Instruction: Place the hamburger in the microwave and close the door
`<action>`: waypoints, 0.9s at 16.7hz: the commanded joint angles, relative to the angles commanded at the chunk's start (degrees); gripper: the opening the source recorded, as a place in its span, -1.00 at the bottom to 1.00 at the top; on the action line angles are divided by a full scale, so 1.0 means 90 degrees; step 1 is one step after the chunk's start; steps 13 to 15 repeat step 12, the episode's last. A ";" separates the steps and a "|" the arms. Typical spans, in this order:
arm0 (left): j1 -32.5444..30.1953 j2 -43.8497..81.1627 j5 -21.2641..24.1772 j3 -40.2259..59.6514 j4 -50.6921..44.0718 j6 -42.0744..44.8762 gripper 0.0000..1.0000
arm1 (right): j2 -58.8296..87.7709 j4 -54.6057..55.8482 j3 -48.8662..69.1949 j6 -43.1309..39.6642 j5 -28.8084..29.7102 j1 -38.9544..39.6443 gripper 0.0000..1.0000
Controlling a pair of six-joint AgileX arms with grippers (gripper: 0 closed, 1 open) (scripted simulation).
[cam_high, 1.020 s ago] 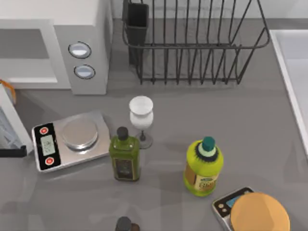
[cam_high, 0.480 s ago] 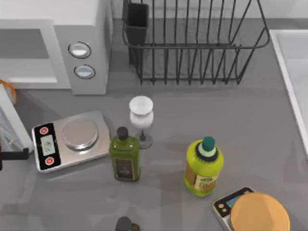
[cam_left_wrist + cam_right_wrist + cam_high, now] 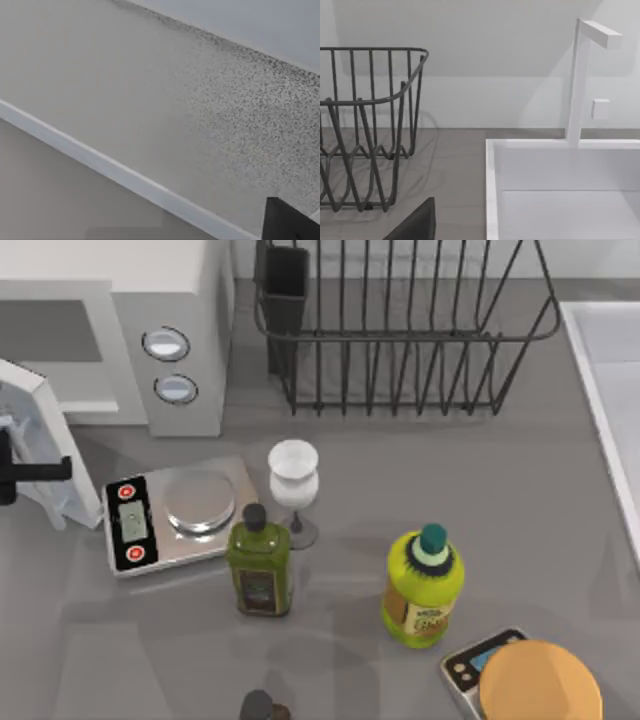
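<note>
The white microwave [image 3: 170, 300] stands at the back left with its wide cavity facing the table's front. Its door [image 3: 42, 435], a white panel with a pale window, stands partly swung in front of the cavity. My left gripper [image 3: 15, 472] is at the table's left edge, right against the door's outer face. In the left wrist view that pale door face [image 3: 150, 115] is very close, with one dark finger [image 3: 290, 220] at the corner. The hamburger is hidden. My right arm is parked off to the right; one dark finger [image 3: 415, 225] shows in the right wrist view.
A silver scale [image 3: 180, 512] lies against the door's lower edge. Beside it stand a wine glass [image 3: 293, 480], a green oil bottle [image 3: 260, 560] and a yellow-green bottle [image 3: 423, 590]. A black wire rack [image 3: 400, 330] is at the back, a white sink [image 3: 610, 390] at right, a tan disc [image 3: 540, 685] front right.
The door has swung in from the left edge toward the microwave's front, with my left gripper following it. The silver scale has been pushed to the right.
</note>
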 joint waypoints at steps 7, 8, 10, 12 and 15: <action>0.0116 0.1609 0.0224 0.0630 0.0377 0.0051 -1.00 | 0.0000 0.0000 0.0000 0.0000 0.0000 0.0000 1.00; 0.0159 0.1778 0.0291 0.0671 0.0368 0.0075 -1.00 | 0.0000 0.0000 0.0000 0.0000 0.0000 0.0000 1.00; 0.0201 0.1998 0.0403 0.0702 0.0340 0.0099 -1.00 | 0.0000 0.0000 0.0000 0.0000 0.0000 0.0000 1.00; 0.0204 0.2024 0.0419 0.0703 0.0335 0.0101 -1.00 | 0.0000 0.0000 0.0000 0.0000 0.0000 0.0000 1.00; 0.0204 0.2024 0.0419 0.0703 0.0335 0.0101 -1.00 | 0.0000 0.0000 0.0000 0.0000 0.0000 0.0000 1.00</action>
